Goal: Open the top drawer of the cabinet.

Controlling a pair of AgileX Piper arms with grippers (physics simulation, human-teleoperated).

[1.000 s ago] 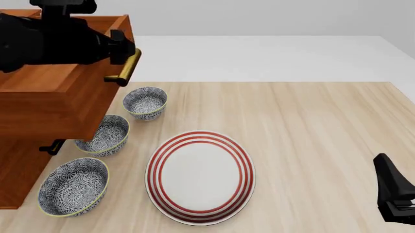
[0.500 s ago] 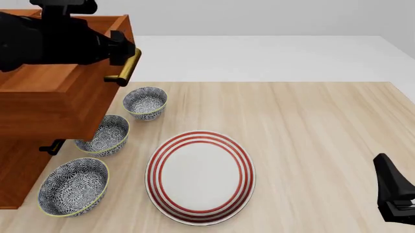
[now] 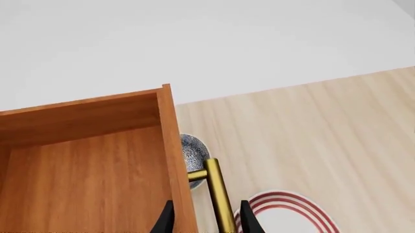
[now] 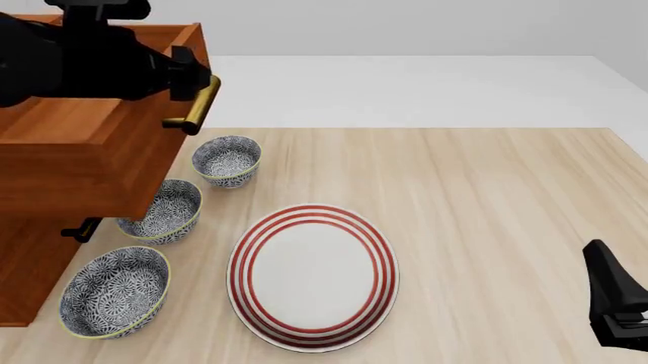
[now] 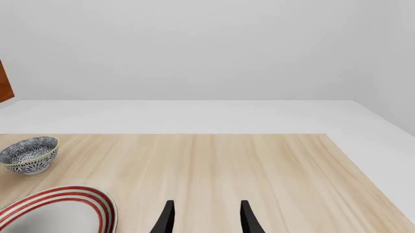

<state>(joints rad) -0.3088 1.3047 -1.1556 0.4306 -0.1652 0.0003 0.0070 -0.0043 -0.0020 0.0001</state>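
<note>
The top drawer (image 4: 91, 144) juts well out of the cabinet (image 4: 26, 273) at the upper left of the front view, its bare wooden inside open to the left wrist camera. The left gripper (image 4: 193, 76) sits at the brass bar handle (image 4: 194, 108); in the wrist view its two black fingertips (image 3: 249, 221) stand one on each side of the bar, the jaws open around it. By the look of it, the pull is largely done. The next move is probably either a little more straight travel along the drawer's own line, or backing off without nudging the handle.

The right gripper (image 5: 206, 218) rests low at the lower right of the front view, jaws apart and holding nothing.

The pale wood tabletop (image 4: 486, 227) carries a red-ringed plate (image 4: 312, 274) and three blue patterned bowls (image 4: 227, 160) just beside the cabinet. Beyond lies a plain white floor and wall.
</note>
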